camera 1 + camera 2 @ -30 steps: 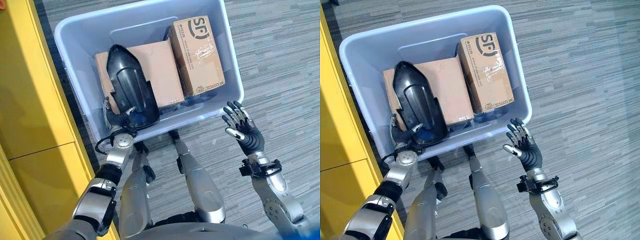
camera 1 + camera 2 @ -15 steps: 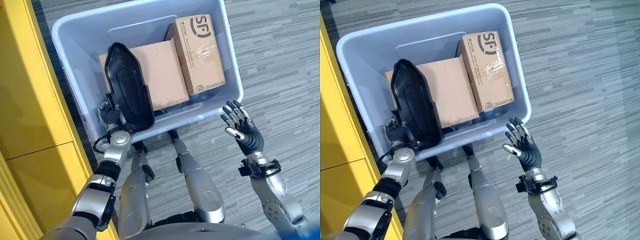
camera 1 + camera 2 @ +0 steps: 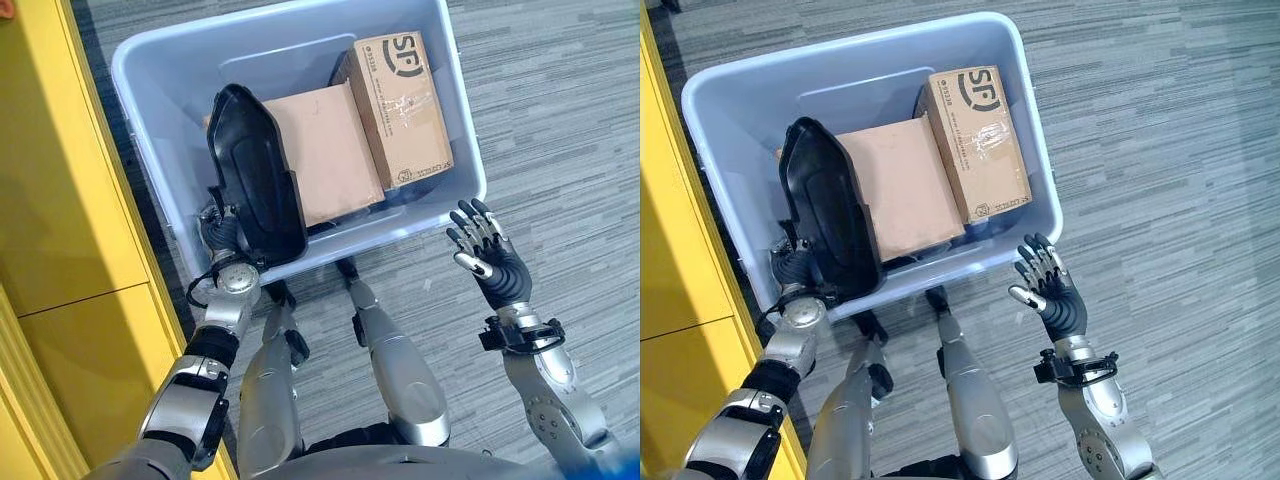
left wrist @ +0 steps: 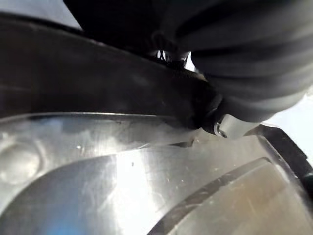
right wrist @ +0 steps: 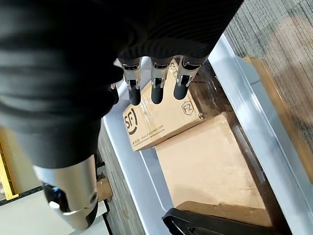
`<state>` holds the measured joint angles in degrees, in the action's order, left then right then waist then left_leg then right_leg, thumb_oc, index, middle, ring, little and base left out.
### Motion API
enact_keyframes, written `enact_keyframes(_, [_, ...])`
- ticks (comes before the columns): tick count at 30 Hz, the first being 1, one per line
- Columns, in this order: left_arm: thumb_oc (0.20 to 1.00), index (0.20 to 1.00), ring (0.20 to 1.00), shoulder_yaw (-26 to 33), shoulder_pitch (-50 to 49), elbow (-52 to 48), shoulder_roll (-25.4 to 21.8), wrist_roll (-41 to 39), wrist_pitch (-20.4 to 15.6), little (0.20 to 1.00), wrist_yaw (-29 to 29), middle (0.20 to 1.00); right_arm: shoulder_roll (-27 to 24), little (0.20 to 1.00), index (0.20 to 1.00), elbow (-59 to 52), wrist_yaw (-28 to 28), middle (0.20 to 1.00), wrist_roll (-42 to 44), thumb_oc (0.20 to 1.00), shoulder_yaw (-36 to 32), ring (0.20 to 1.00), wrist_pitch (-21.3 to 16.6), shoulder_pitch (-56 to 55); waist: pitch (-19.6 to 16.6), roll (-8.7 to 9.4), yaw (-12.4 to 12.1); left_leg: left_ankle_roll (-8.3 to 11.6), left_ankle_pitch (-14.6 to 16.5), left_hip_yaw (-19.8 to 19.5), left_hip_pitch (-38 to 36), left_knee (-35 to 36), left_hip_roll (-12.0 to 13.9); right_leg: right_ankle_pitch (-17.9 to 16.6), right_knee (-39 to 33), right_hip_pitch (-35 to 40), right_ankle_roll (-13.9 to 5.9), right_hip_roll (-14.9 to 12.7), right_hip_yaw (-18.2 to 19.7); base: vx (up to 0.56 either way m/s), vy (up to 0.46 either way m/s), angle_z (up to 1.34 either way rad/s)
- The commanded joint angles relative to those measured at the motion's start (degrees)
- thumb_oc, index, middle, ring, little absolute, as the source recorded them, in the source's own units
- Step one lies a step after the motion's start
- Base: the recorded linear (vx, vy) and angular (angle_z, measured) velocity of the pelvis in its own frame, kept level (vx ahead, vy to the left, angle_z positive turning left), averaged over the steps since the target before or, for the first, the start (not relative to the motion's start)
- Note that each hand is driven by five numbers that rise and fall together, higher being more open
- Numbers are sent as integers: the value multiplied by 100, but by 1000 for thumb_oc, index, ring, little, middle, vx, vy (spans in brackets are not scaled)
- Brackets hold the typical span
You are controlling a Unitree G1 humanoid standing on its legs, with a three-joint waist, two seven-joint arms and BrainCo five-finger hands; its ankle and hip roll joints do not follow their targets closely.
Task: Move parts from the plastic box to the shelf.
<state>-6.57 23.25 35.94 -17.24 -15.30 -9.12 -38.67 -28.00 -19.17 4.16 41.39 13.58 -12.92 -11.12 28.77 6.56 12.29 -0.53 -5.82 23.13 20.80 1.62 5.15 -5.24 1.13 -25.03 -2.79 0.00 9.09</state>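
Lifting looked to be the step in hand: the black moulded part (image 3: pixel 255 180) stood tilted up on its edge in the plastic box (image 3: pixel 150 130), held clear of the left wall, with the left hand (image 3: pixel 222 228) at its lower end. That hand's fingers had just closed on the part, gripping it by the edge. Two cardboard boxes lay beside it, a plain one (image 3: pixel 325 150) touching the part and a printed one (image 3: pixel 405 105) by the right wall. The right hand (image 3: pixel 485 258) hovered outside the box over the carpeted floor (image 3: pixel 560 120), fingers spread and holding nothing. To do this well, I judged the part should come straight up clear of the rim before swinging toward the yellow shelf unit (image 3: pixel 60 200) on the left, with the free hand brought in to steady the long upper end.
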Motion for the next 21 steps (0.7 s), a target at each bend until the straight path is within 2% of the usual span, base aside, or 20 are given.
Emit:
enact_keyframes(1, [200,200,200,237,-400,-479,-87,-186,-348,200,97,200,-50,1000,1000,-311,-46,1000,1,1000,-385,1000,-215,-379,-462,-34,-25,621,381,-459,-11,-773,490,278,496,-14,-438,-649,-639,44,56,2])
enact_keyframes(2, [200,200,200,386,-721,-1139,-211,-170,-411,200,188,200,-65,1000,1000,-346,81,1000,-359,1000,-530,1000,-200,-352,-520,-108,-74,613,390,-478,-76,-748,475,302,498,46,-440,-673,-657,36,45,2])
enact_keyframes(4, [200,200,200,414,-798,-1357,-259,-117,-406,200,207,200,-46,1000,1000,-320,66,1000,-350,1000,-550,1000,-190,-324,-543,-126,-93,610,394,-483,-106,-740,466,310,497,74,-438,-677,-663,28,31,2])
enact_keyframes(5, [200,200,200,555,-998,-1852,-350,-57,-463,200,257,200,-6,1000,1000,-263,67,1000,-350,1000,-612,1000,-137,-285,-606,-177,-136,605,398,-487,-164,-713,454,327,489,140,-440,-699,-676,32,29,6])
enact_keyframes(8, [200,200,200,788,-1238,-2509,-449,45,-508,200,335,200,45,1000,1000,-180,63,1000,-394,1000,-662,1000,-68,-224,-724,-252,-205,598,409,-515,-265,-676,432,359,471,253,-442,-727,-708,40,28,3])
enact_keyframes(13, [200,200,200,1065,-1461,-3232,-628,376,-464,200,481,200,83,1000,1000,-117,-70,1000,-322,1000,-699,1000,66,-161,-908,-290,-262,585,459,-541,-456,-650,428,393,403,463,-447,-747,-719,34,29,8])
enact_keyframes(21, [200,200,200,1369,-1618,-4065,-765,514,-623,200,734,200,76,1000,1000,-89,-303,1000,-269,1000,-858,1000,205,-276,-1148,-324,-294,588,502,-596,-716,-591,415,452,309,756,-452,-779,-773,10,8,2])
